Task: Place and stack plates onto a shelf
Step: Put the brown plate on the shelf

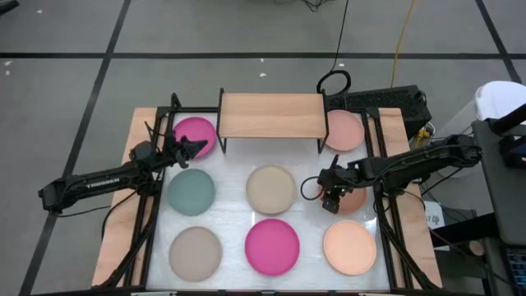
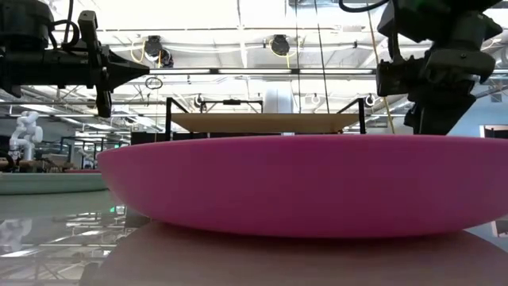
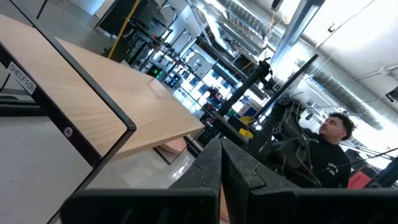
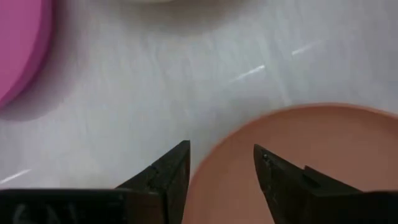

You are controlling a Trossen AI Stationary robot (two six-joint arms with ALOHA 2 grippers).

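Observation:
The wooden-topped shelf (image 1: 271, 115) stands at the table's far middle. Pale pink (image 1: 343, 130) and magenta (image 1: 196, 136) plates lie beside it. Teal (image 1: 191, 189), beige (image 1: 271, 187), taupe (image 1: 196, 251), a second magenta (image 1: 272, 245) and peach (image 1: 349, 247) plates lie flat on the white surface. My right gripper (image 4: 221, 168) points down, open, over the left rim (image 4: 214, 155) of the brown plate (image 1: 355, 200), one finger outside the rim and one above the plate's inside. My left gripper (image 1: 197, 146) is shut and hovers level above the far magenta plate, pointing at the shelf (image 3: 118, 106).
The black frame rails (image 1: 382, 164) run along both sides of the white surface. In the low view the near magenta plate (image 2: 302, 183) fills the foreground and hides my right gripper's fingertips. A person (image 3: 333, 143) sits beyond the table. Cables (image 1: 333, 82) lie behind the shelf.

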